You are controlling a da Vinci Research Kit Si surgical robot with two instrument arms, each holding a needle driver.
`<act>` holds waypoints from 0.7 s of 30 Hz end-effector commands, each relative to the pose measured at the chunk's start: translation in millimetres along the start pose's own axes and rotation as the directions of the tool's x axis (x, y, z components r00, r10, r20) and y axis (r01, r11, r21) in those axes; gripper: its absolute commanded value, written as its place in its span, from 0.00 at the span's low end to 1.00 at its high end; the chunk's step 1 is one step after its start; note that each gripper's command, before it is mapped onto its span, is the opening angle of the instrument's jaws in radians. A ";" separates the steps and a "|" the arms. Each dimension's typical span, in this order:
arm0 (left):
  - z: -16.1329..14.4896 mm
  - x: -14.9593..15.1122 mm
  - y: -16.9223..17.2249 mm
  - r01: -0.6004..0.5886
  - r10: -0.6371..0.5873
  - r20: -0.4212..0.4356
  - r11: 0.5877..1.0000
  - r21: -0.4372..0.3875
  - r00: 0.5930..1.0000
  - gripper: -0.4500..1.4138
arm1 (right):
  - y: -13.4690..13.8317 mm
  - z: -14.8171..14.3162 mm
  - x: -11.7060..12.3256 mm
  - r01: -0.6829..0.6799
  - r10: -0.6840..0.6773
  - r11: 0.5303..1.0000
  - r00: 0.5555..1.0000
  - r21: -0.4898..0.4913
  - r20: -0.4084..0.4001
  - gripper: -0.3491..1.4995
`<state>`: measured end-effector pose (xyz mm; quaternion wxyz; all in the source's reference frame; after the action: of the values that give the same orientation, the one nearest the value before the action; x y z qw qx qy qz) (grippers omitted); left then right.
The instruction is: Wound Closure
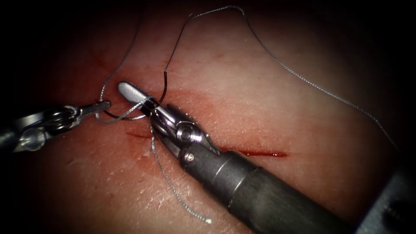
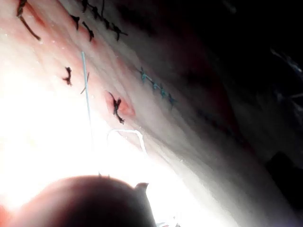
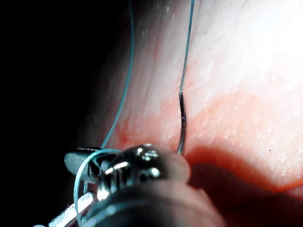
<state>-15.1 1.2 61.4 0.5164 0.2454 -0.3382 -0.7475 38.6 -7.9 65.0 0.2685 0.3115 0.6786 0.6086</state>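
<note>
The cut (image 1: 260, 153) runs across the tissue (image 1: 268, 99) as a red line. My right tool (image 1: 126, 90) reaches over its left end, jaws together, and a turn of thread (image 1: 138, 104) lies wrapped around them, also seen as a loop (image 3: 87, 172). From the left, my left tool (image 1: 103, 105) is shut on the thread just beside that turn. The dark curved needle (image 1: 164, 89) lies on the tissue above the cut, held by neither tool, its middle hidden behind the right tool; the needle (image 3: 182, 123) shows with thread (image 3: 189, 42) trailing from its end.
A short free thread end (image 1: 203, 218) trails below the cut. The long thread (image 1: 303, 80) arcs over the tissue to the right. Red fluid stains the tissue around the cut's left end. Older dark stitches (image 2: 116, 108) and a thread strand (image 2: 87, 94) show on the tissue.
</note>
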 end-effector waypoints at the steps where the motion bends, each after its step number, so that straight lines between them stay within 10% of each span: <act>1: 0.5 -1.0 -0.9 -0.003 0.003 -0.008 1.000 0.011 1.000 0.00 | -0.6 1.3 0.4 -0.002 0.001 1.000 0.999 0.026 0.037 0.00; 21: 5.8 -1.9 -1.6 -0.078 0.090 -0.113 0.992 0.099 0.990 0.00 | -1.2 0.1 5.5 0.143 -0.171 0.985 0.873 0.096 0.456 0.00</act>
<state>-19.2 3.8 64.8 0.5571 0.3041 -0.3484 -0.6898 34.5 -5.0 64.6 0.4646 0.4020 0.6322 0.4722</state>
